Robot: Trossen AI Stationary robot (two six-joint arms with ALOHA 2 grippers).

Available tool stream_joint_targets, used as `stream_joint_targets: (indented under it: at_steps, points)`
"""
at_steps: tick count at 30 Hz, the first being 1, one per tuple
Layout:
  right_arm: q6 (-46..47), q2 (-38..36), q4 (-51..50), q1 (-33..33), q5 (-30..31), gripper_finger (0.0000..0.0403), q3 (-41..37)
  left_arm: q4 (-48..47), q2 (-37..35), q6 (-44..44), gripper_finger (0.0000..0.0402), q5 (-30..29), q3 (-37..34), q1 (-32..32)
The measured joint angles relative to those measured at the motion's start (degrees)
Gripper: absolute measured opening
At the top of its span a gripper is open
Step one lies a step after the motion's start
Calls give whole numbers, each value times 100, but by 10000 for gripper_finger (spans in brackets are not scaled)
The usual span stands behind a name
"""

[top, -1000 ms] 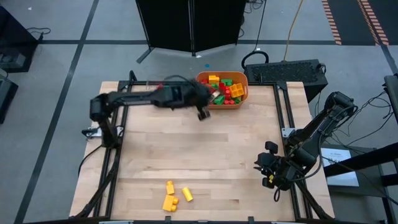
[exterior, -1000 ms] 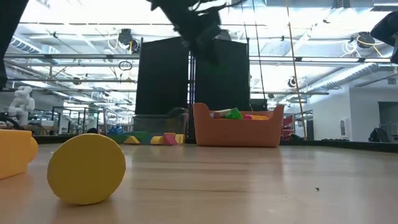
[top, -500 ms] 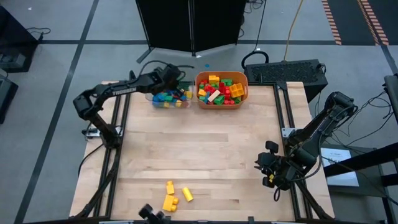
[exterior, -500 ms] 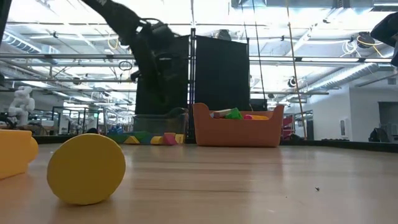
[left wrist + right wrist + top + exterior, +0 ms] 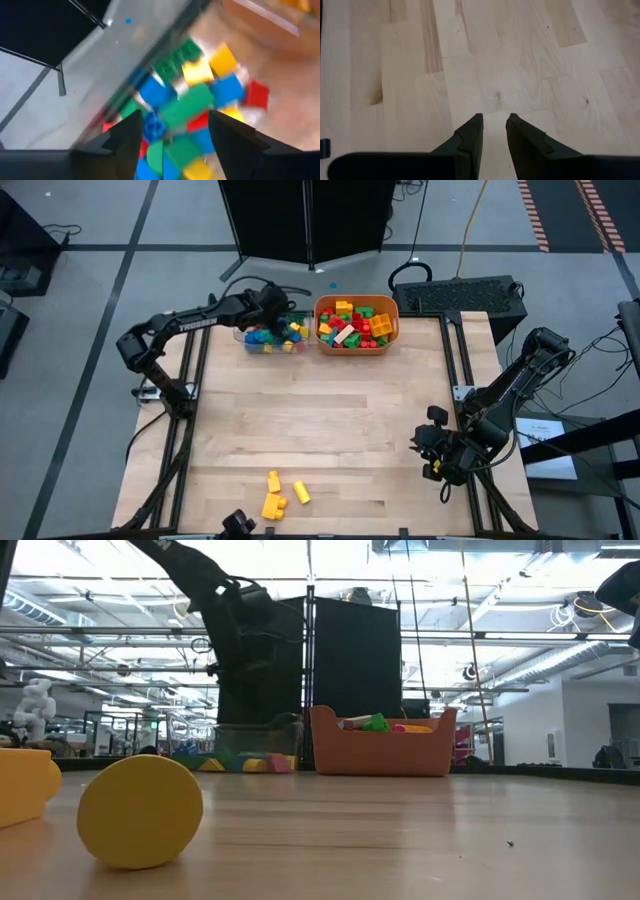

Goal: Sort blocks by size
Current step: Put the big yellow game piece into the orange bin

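Grey floor with taped lines surrounds the pale, plank-grained wooden table point(image 5: 320, 420), and black screens stand behind its far edge. A second ago the left arm reached across in front of the orange tub point(image 5: 357, 326); half a second ago it had already swung over to the clear plastic tray point(image 5: 272, 340), and it has barely shifted since. The left gripper point(image 5: 172, 132) hangs just above that tray, and its two dark fingers stand apart with nothing between them. The blocks point(image 5: 350, 323), glossy studded plastic in red, yellow, green and blue, lie in three groups. One heap fills the rounded orange tub, with a single pale long brick lying on top. A smaller heap point(image 5: 195, 100), mostly blue and green with some yellow and red, sits in the clear tray just beside the tub; the pieces in either heap are too many and too jumbled to count. Three yellow blocks point(image 5: 275, 495) lie close together on bare wood near the table's front edge, unchanged from the earlier frames; in the low view two of them show close up, one with a round face point(image 5: 140, 811). The right gripper point(image 5: 494, 131) waits over bare wood near the table's right edge, well apart from every block. Its fingers stand a narrow gap apart, holding nothing.
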Motion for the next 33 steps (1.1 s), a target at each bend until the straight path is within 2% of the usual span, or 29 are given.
stream_joint_targets:
  at_steps: [2, 3, 6, 8, 12, 15, 17, 22, 28, 33]
  points:
    - [-1, 0, -18, 0, 2, 79, 0, -325, -65, 45, 236, 87, 0, -39]
    - [-1, 0, -31, 0, 2, 79, 0, -494, -110, 61, 240, 309, 1, -41]
    - [-1, 0, -72, 0, 6, 79, 0, -1268, -263, 401, 244, 1445, 2, -99]
    - [-1, 0, -70, 0, 35, 79, 0, -1885, -373, 585, 245, 1890, 2, -280]
    - [23, 0, -65, 0, 185, 79, 0, -2930, -614, 563, 246, 2074, 2, -829]
    - [37, 0, -63, 0, 303, 79, 0, -3037, -908, 87, 246, 2270, 0, -1437]
    - [51, 0, -63, 0, 310, 79, 0, -2805, -1101, -775, 246, 2302, 0, -1861]
    - [411, 0, -61, 0, 310, 79, 0, -2508, -1312, -4483, 246, 1175, 2, -3035]
    - [638, 0, -56, 0, 306, 79, 0, -2453, -1151, -7185, 246, -151, -80, -4707]
    - [646, 1, 26, 0, 281, 79, 0, -2437, -717, -9313, 247, -562, -127, -5928]
